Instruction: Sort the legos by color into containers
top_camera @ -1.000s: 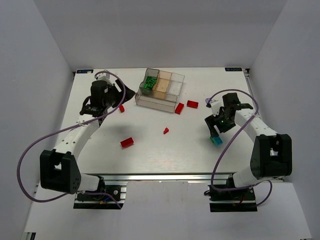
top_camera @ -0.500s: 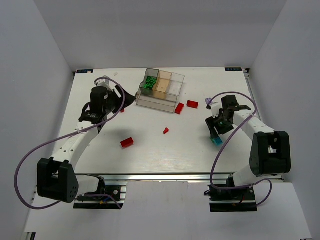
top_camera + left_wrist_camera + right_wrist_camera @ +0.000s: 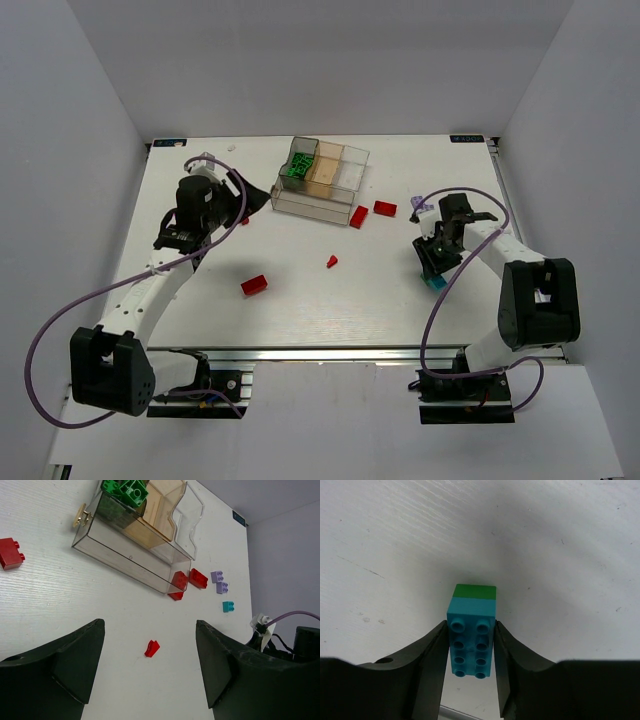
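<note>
Right wrist: right gripper (image 3: 470, 631) seemingly clasps cyan brick (image 3: 471, 642), long axis along fingers (image 3: 427, 665), green end (image 3: 476, 591) outward.

From overhead, the right gripper (image 3: 434, 274) hid only part of the cyan studded plastic brick (image 3: 437, 288); a good part showed. At the right wrist, the green layer (image 3: 476, 591) under that brick showed one thin edge, so I couldn't tell its shape. At the left wrist, the clear plastic compartment tray (image 3: 130, 560) and its green studded bricks (image 3: 131, 490) ran off the top edge. A red studded brick (image 3: 10, 553) was clipped at the left. Another red block (image 3: 179, 580) sat partly behind the tray's corner, its outline smeared.
</note>
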Motion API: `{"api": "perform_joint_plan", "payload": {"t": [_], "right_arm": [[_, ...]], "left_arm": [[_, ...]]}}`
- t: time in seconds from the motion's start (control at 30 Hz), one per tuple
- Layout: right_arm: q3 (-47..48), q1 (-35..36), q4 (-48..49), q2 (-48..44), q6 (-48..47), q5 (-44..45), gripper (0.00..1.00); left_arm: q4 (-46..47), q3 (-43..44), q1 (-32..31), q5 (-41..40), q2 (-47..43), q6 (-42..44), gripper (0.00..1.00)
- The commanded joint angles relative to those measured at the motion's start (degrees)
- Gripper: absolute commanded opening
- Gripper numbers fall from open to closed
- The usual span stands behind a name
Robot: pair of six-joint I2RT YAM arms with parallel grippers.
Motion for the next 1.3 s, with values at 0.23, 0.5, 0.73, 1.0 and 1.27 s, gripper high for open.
{"api": "perform_joint_plan", "payload": {"t": [0.23,0.5,0.73,1.0,1.27], "right_arm": [[8.19,-0.23,-3.49,-1.41,-8.14,-15.18,0.00],[24.02,0.64,-7.24,1.31,-22.33,-53.30,0.00],[26.22,4.85,20.86,3.51,-5.74,-59.68,0.00],[22.10,8.37,50.97,2.63,13.61,-58.37,0.00],[20.95,9.96,61.00,2.46,20.12,-58.28,0.00]], "left_arm": [[13.84,-0.90,-0.78,16.20,3.20,-3.74,0.82],[29.40,2.61,-2.00,31.85,11.82,-12.87,0.82],[47.58,3.49,-4.46,34.41,17.88,-26.49,0.83],[63.07,6.57,-6.58,32.30,25.62,-40.74,0.83],[63.42,9.29,-8.24,31.95,29.49,-43.11,0.84]]}}
